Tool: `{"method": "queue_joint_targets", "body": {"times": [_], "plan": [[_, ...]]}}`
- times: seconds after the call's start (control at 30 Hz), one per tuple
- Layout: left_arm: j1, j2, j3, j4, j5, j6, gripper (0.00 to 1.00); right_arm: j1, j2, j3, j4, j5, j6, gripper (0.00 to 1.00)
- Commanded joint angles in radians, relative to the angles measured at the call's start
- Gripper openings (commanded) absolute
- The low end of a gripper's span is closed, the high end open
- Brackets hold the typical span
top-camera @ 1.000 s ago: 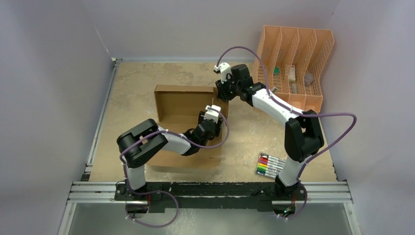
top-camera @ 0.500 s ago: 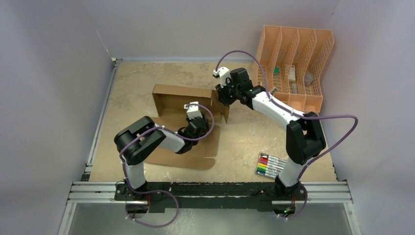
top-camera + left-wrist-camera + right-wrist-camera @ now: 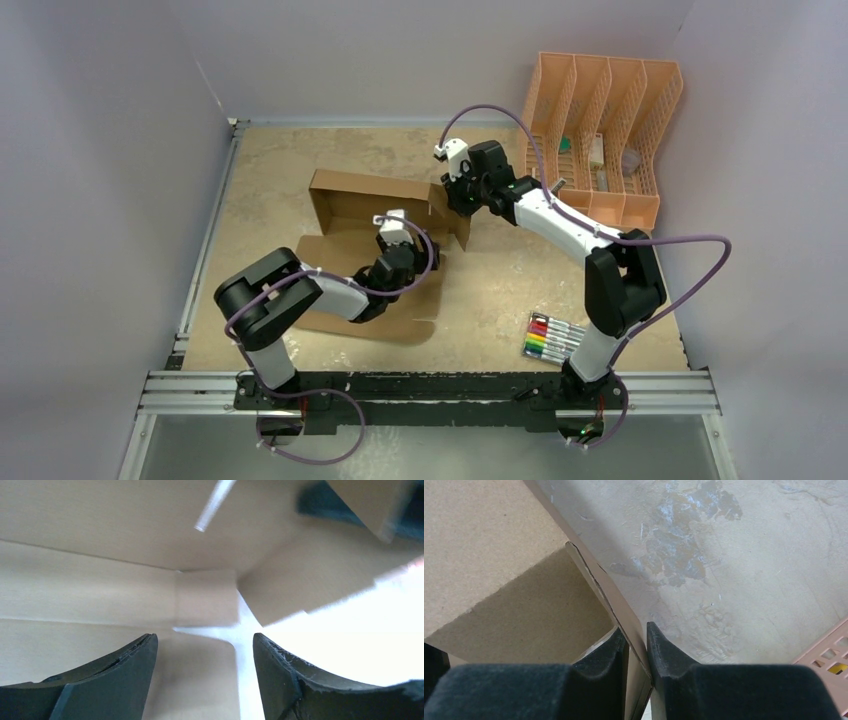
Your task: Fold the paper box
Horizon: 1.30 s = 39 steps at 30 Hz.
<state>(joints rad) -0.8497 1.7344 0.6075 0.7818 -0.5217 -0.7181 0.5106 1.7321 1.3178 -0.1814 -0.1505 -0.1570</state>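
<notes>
The box (image 3: pixel 345 212) sits mid-tabletop (image 3: pixel 290 150), half-formed: far wall up, near flap flat. The right tool (image 3: pixel 636 630) pinches its right wall's edge. The left tool (image 3: pixel 204 640), spread and empty, hovers inside. Step: raising side walls. Next, probably folding that wall inward while steadying the floor.

Upper right of the top view, a peach plastic slotted organizer (image 3: pixel 604 75) stands on the mottled beige tabletop (image 3: pixel 290 150), with small items in its compartments too tiny to name. Lower right, a row of coloured marker pens (image 3: pixel 552 337) lies flat. A silver metal rail (image 3: pixel 690 392) runs along the bottom.
</notes>
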Motion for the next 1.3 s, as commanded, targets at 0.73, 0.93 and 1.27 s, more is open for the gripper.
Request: {"method": "queue_joint_targets", "body": {"times": [0.73, 0.93, 1.27], "plan": [[-0.102, 0.273, 0.153, 0.292, -0.243, 0.477, 0.54, 0.01, -0.026, -0.001, -0.035, 0.011, -0.012, 0.09], [-0.066, 0.268, 0.112, 0.283, -0.235, 0.28, 0.35, 0.014, -0.026, 0.001, -0.032, 0.011, -0.007, 0.09], [-0.009, 0.189, 0.057, 0.338, -0.224, 0.145, 0.28, 0.022, -0.018, -0.005, -0.021, 0.004, -0.007, 0.09]]}}
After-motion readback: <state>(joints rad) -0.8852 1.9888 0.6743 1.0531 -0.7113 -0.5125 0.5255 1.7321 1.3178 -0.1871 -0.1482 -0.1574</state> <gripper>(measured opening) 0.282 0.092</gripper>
